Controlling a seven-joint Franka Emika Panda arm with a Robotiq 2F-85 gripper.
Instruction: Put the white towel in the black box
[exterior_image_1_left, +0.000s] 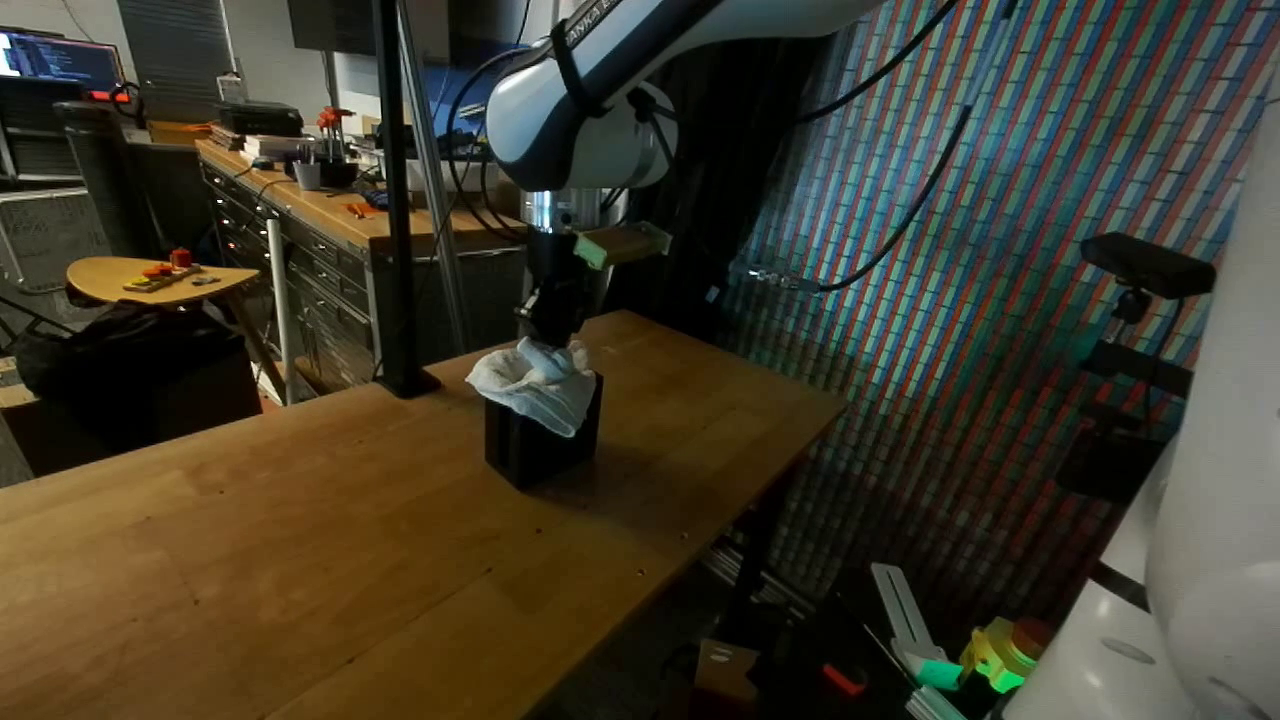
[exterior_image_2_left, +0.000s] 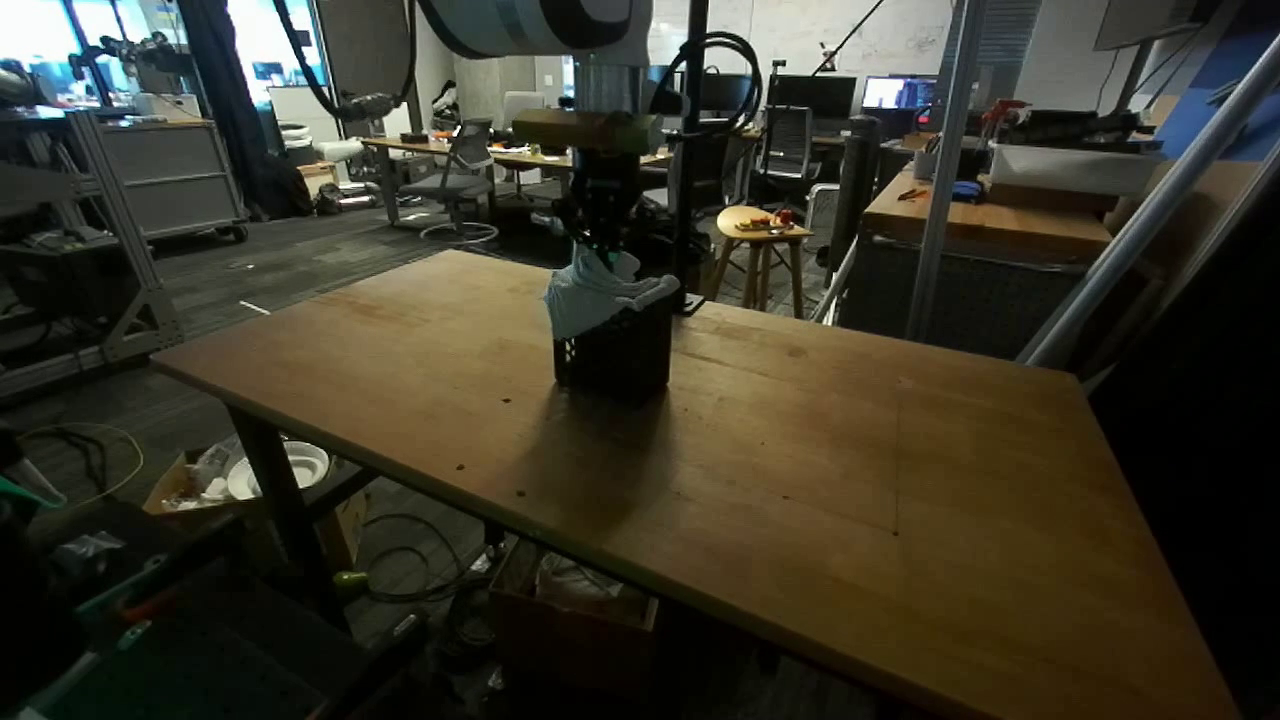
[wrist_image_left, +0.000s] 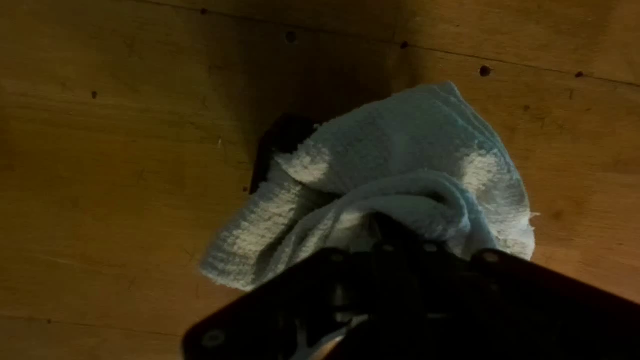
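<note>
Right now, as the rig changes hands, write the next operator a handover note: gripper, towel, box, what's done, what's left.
Gripper: shut, down among the folds of the towel; whether it pinches the cloth cannot be told.
Towel: bunched over the top of the box, with cloth hanging outside in both exterior views. How much is inside is hidden.
Box: standing on the table.
Done: towel is at the box.
Left: probably tuck the overhang in, free the gripper, lift clear.

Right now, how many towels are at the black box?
1. The towel bulges above the box, partly hanging over its rim, with the gripper at its top. Any others inside would be hidden.
</note>
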